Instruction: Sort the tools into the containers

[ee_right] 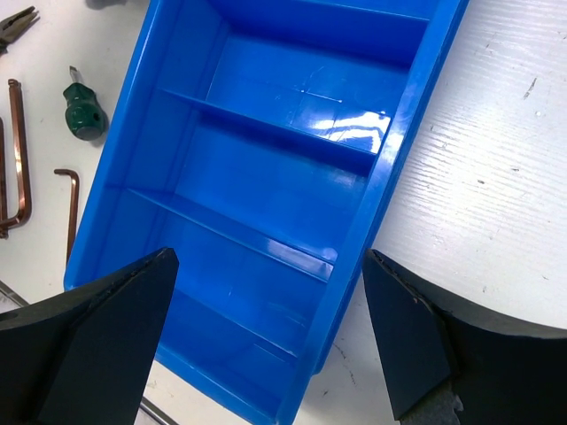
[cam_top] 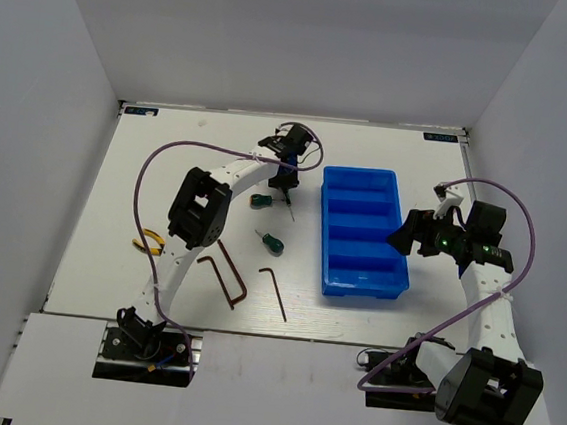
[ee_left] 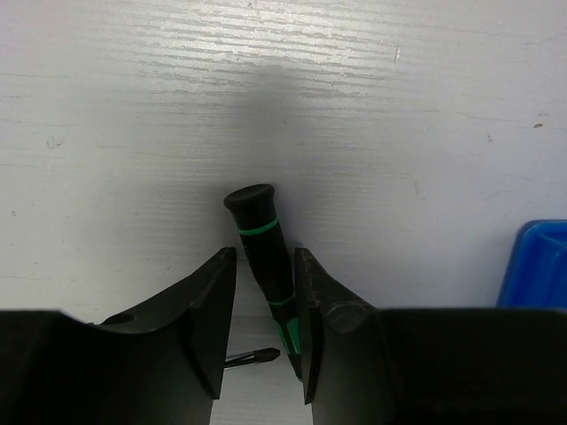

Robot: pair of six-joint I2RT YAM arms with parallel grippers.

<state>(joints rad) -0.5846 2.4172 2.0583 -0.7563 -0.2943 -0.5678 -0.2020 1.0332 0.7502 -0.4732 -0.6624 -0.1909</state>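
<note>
My left gripper (cam_top: pixel 286 185) is part open around a slim black screwdriver with green bands (ee_left: pixel 259 243), just left of the blue tray's (cam_top: pixel 324 227) far end. The handle sits tilted between the fingers (ee_left: pixel 312 292). Two stubby green screwdrivers (cam_top: pixel 259 200) (cam_top: pixel 272 242) lie below it. Three dark hex keys (cam_top: pixel 229 276) (cam_top: pixel 276 292) lie nearer the front. Yellow-handled pliers (cam_top: pixel 147 244) show beside the left arm. My right gripper (cam_top: pixel 408 240) is open over the tray's right rim (ee_right: pixel 390 168). All four tray sections are empty.
In the right wrist view, one stubby screwdriver (ee_right: pixel 84 111), three hex keys (ee_right: pixel 16 150) (ee_right: pixel 71 212) and the pliers' tips (ee_right: pixel 16 25) lie left of the tray. White walls enclose the table. A purple cable loops over each arm.
</note>
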